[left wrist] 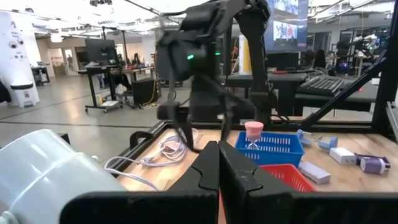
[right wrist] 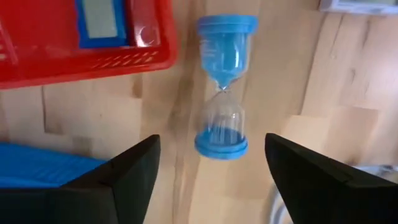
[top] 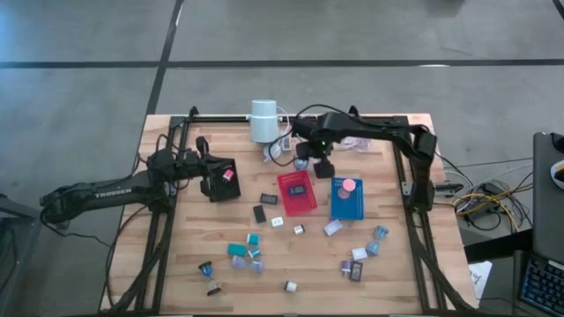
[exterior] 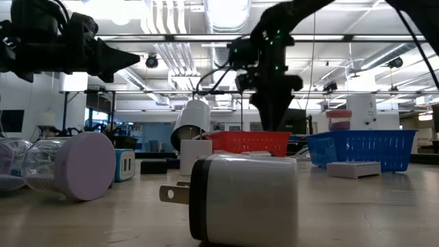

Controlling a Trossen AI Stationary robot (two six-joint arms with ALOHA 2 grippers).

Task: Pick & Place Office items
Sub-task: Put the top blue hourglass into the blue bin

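A: Where's the blue hourglass [right wrist: 221, 87] relative to the right gripper [right wrist: 208, 171]?

B: Lying flat on the wooden table [top: 397, 264], just off the back edge of the red tray [right wrist: 81, 43]. In the right wrist view it sits between the spread fingers [right wrist: 134, 174], its long axis running straight ahead from them, toward twelve o'clock. From overhead, the gripper [top: 323, 165] hovers at the red tray's one o'clock corner and partly hides the hourglass, I think.

A: And the left gripper [left wrist: 217, 171]?

B: Pressed together, empty, well apart at the tray's nine o'clock. The right arm is clearly nearer. To pinch the narrow waist, I'd judge it must drop straight down.
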